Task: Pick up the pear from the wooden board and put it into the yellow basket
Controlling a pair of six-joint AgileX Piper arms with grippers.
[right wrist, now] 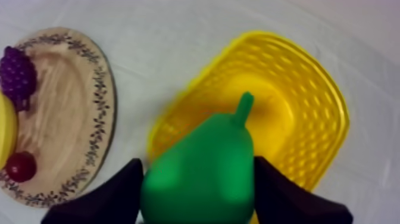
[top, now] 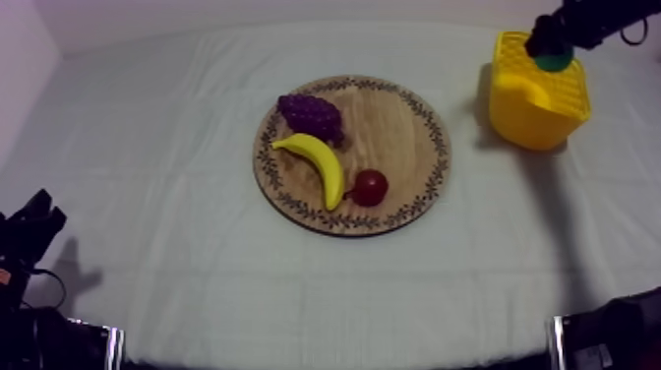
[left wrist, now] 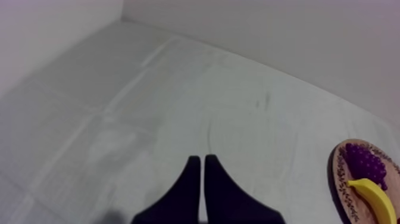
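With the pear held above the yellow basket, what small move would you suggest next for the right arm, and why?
Probably lower slightly and open: the right gripper is shut on the pear, which hangs over the open yellow basket, not yet inside.

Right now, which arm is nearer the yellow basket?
Right. The right arm holds the pear in its jaws above the yellow basket; the left arm rests far off, beyond the wooden board, jaws shut.

Table under a creased grey-white cloth [top: 167,177]. Near the middle, lying flat on it, a round wooden board with a dark leaf-patterned rim [top: 405,133]. Well apart from that, toward the far right corner, a yellow plastic basket with latticed walls [top: 531,123], standing upright on the cloth.
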